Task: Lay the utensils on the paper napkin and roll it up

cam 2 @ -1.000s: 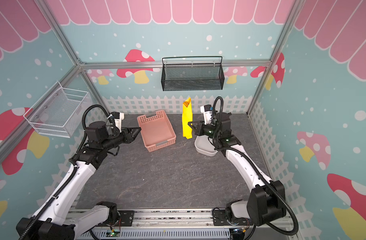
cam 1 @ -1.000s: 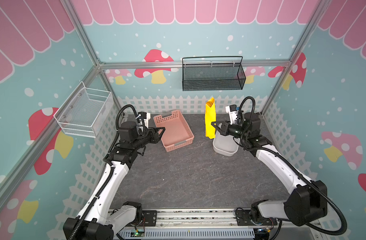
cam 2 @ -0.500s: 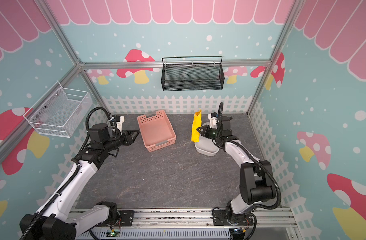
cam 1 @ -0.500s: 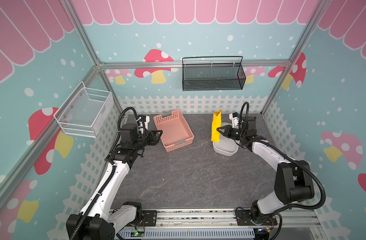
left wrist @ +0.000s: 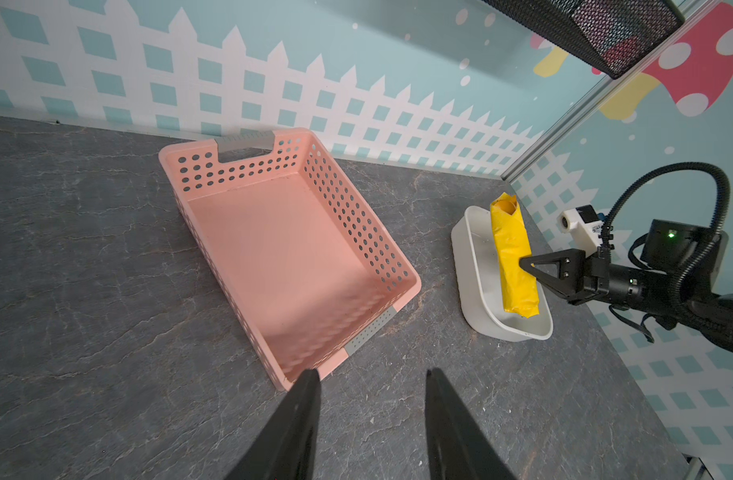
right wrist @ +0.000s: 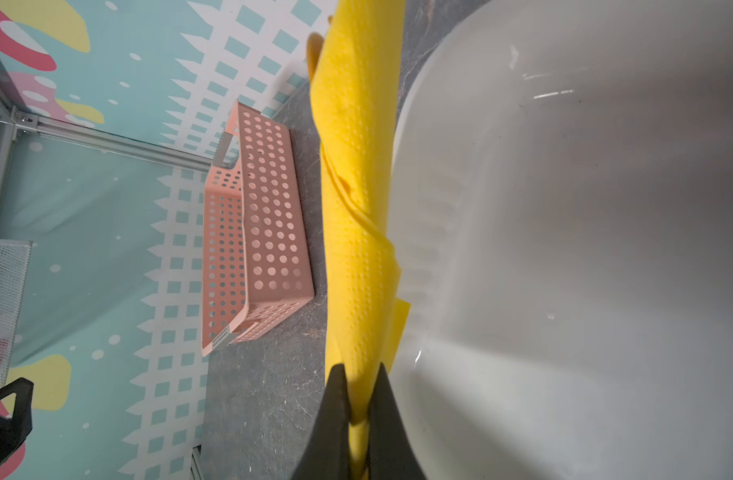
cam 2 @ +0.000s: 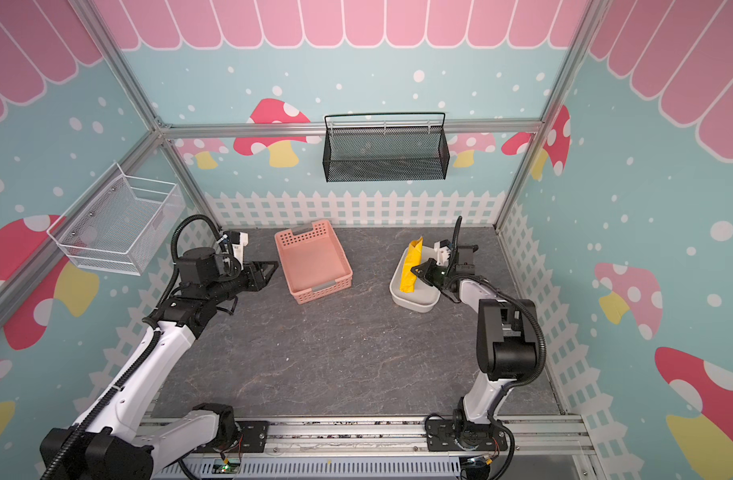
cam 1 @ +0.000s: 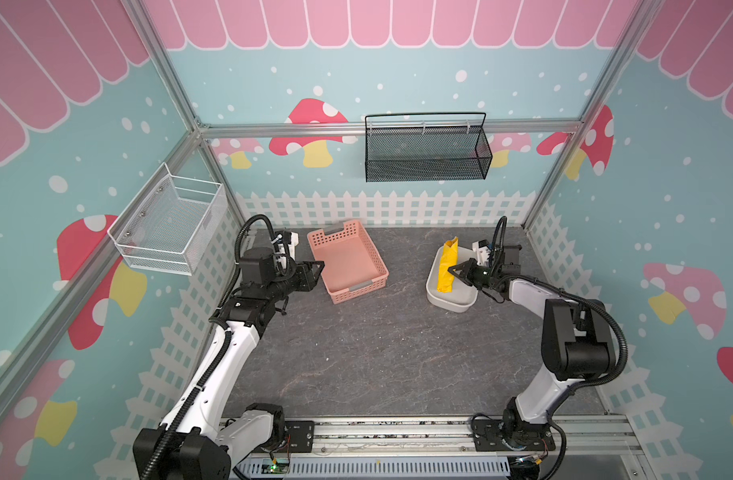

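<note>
While the right gripper (cam 1: 451, 271) is clamped across its middle, the paper napkin (cam 1: 445, 266), rolled, slants into the white tub (cam 1: 456, 306). Its long axis runs along the tub's length, and the shaded inside of the roll (left wrist: 504, 205) shows at the far mouth. Left gripper (left wrist: 371, 376): parted, empty, well away from the tub, beside the pink basket (cam 1: 348, 262). No obstacle apparent.

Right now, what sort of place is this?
Probably a staged robot test cell: aluminium frame carrying mushroom-print walls, left arm and right arm mounted on a front rail, props like a pink perforated basket.
</note>
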Available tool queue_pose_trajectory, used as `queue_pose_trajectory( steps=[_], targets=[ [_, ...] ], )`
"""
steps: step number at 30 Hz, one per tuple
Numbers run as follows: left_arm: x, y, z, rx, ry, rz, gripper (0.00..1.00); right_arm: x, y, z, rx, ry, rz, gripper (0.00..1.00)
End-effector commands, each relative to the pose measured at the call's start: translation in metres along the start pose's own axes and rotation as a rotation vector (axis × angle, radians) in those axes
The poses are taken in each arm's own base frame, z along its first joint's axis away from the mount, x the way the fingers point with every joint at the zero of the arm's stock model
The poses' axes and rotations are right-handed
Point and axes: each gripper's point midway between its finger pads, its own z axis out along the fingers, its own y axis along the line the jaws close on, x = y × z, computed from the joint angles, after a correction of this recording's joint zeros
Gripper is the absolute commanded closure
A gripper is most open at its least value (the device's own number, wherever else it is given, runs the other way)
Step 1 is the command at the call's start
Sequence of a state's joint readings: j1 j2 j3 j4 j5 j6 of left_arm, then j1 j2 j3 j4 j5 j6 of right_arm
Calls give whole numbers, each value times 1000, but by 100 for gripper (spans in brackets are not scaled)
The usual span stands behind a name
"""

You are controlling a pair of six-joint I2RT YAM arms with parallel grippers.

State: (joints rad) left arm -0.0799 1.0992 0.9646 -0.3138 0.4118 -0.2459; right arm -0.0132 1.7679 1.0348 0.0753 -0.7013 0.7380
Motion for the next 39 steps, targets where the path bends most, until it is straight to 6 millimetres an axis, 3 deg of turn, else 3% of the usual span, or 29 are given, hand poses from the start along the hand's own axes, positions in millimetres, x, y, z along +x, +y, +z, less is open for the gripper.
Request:
queue_pose_trajectory(
  steps=[1,9,10,19,39],
  targets=[
    [4,2,-1,-2,6,21,56,-6,-2,8,-16,5,-6,100],
    [4,2,-1,2,10,14,56,-15,-16,24,-5,-10,66,100],
    [4,1,-1,6,10,14,56,-8,-29,33,11,13,100,100],
    [4,3,0,4,13,9,56,-7,-43,52,-11,32,188,100],
    [3,11,3,3,21,-33,56,13,-86,66,154,116,275,100]
  ],
)
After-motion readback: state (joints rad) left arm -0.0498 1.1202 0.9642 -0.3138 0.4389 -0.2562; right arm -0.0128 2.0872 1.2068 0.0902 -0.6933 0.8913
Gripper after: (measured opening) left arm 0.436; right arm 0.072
